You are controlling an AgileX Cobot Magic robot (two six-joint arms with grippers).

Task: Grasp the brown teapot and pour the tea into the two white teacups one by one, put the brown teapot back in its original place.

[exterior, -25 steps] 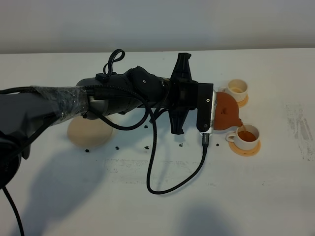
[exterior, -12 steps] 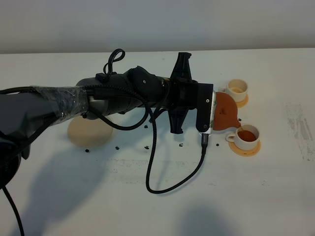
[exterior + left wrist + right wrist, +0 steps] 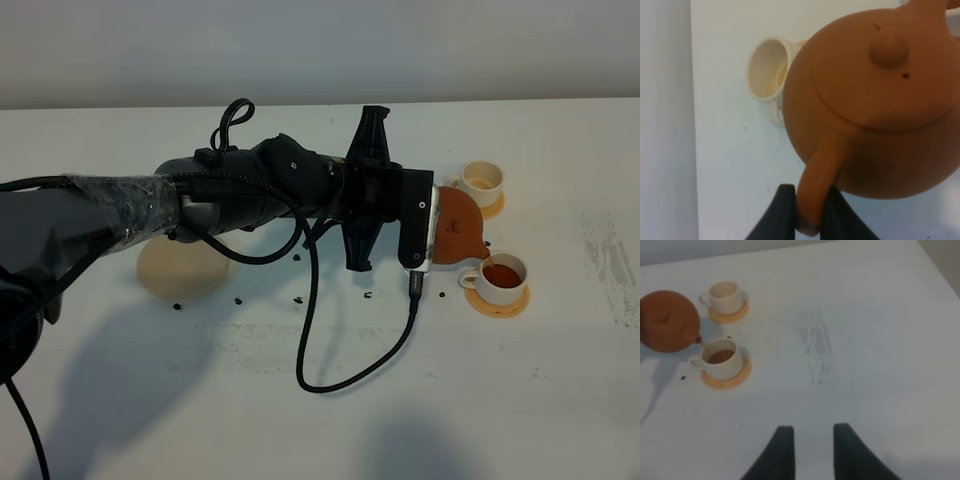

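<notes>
Pouring on: left hand [image 3: 809, 220] clamped on brown teapot [image 3: 875, 110] handle, tilt hardly changed this past second. The teacup [image 3: 497, 278] under the spout looks near full, so level off soon.

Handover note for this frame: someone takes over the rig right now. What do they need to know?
Left end effector: shut on the handle of the brown teapot. The pot is tilted, with its spout over the front teacup.
Right end effector: jaws apart, empty, off to the side of the cups.
Done: the front teacup holds dark tea, and a thin stream runs into it.
Unclear: whether the rear teacup is filled; it looks pale inside.
Left: finish this pour, check the rear teacup, set the teapot on the pale beige coaster, release.
</notes>
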